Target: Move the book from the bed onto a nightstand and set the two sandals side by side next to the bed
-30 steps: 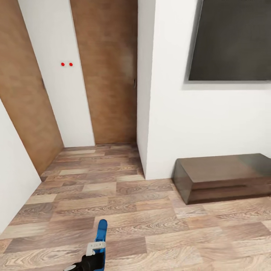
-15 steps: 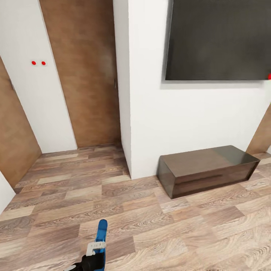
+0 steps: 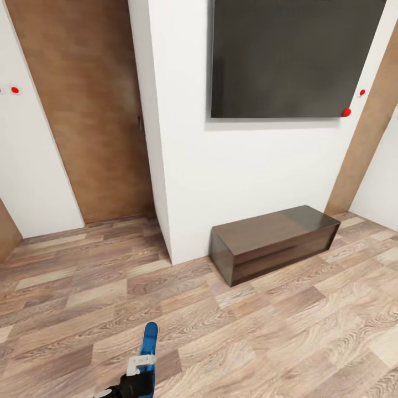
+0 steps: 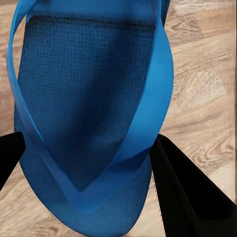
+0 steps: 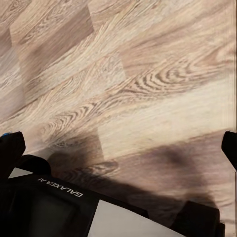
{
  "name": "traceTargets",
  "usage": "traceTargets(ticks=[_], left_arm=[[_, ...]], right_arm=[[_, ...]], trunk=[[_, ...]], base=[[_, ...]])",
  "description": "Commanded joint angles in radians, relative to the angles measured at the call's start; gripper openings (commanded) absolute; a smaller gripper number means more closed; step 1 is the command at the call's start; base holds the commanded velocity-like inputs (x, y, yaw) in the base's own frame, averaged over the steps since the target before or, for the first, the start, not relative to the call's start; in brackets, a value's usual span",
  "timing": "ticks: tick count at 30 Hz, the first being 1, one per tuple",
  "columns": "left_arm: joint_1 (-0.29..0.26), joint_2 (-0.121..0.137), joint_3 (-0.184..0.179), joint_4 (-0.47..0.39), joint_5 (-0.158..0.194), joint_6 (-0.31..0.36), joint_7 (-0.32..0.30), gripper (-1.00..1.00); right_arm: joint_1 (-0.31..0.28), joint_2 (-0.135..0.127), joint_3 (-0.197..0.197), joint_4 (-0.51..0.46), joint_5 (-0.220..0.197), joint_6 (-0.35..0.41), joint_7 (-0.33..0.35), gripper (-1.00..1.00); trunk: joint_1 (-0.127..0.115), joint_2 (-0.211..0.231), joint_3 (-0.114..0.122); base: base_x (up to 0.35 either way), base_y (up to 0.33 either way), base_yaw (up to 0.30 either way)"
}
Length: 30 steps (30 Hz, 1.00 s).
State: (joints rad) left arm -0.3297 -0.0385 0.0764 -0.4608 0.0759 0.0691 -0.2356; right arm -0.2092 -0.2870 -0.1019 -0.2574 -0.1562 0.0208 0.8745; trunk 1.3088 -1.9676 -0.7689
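Note:
A bright blue sandal (image 3: 148, 341) hangs low over the wood-plank floor (image 3: 265, 331) at the bottom of the head view, with my left gripper (image 3: 136, 375) shut on its toe end. In the left wrist view the sandal (image 4: 89, 98) shows its strap side between the two black fingers (image 4: 187, 192), straps crossing toward the toe post. My right gripper (image 5: 119, 147) is open over bare floor planks, nothing between its fingertips. The book, the bed and the nightstand are out of view.
A long dark brown low cabinet (image 3: 273, 243) stands against a white wall under a dark wall panel (image 3: 293, 58). A white wall corner (image 3: 157, 182) juts out beside a brown door (image 3: 88, 110). Another brown door (image 3: 367, 127) is at the right. Open floor lies ahead.
The whole head view has slid left, so the camera has turned right; the cabinet and dark panel now sit nearer the middle. The sandal stays in my left gripper.

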Motion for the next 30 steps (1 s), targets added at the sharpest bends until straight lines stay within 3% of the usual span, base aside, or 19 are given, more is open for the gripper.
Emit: traceTargets(ticks=[1, 11, 30], left_arm=[[0.000, -0.001, 0.008, -0.002, 0.007, 0.007, -0.008, -1.00], [0.000, -0.001, 0.008, -0.001, 0.007, 0.007, -0.007, -1.00], [0.000, 0.000, 0.008, -0.002, 0.007, 0.007, -0.007, -1.00]], right_arm=[[-0.001, 0.000, -0.003, 0.001, -0.002, 0.002, 0.005, 1.00], [-0.001, 0.000, -0.004, 0.001, -0.002, 0.002, 0.005, 1.00], [-0.001, 0.000, -0.004, 0.001, -0.002, 0.002, 0.003, 1.00]], trunk=[[0.000, 0.000, -0.001], [0.000, 0.000, -0.001], [0.000, 0.000, -0.017]], base=[[0.000, 0.000, -0.290], [0.000, 0.000, -0.274], [0.000, 0.000, -0.031]])
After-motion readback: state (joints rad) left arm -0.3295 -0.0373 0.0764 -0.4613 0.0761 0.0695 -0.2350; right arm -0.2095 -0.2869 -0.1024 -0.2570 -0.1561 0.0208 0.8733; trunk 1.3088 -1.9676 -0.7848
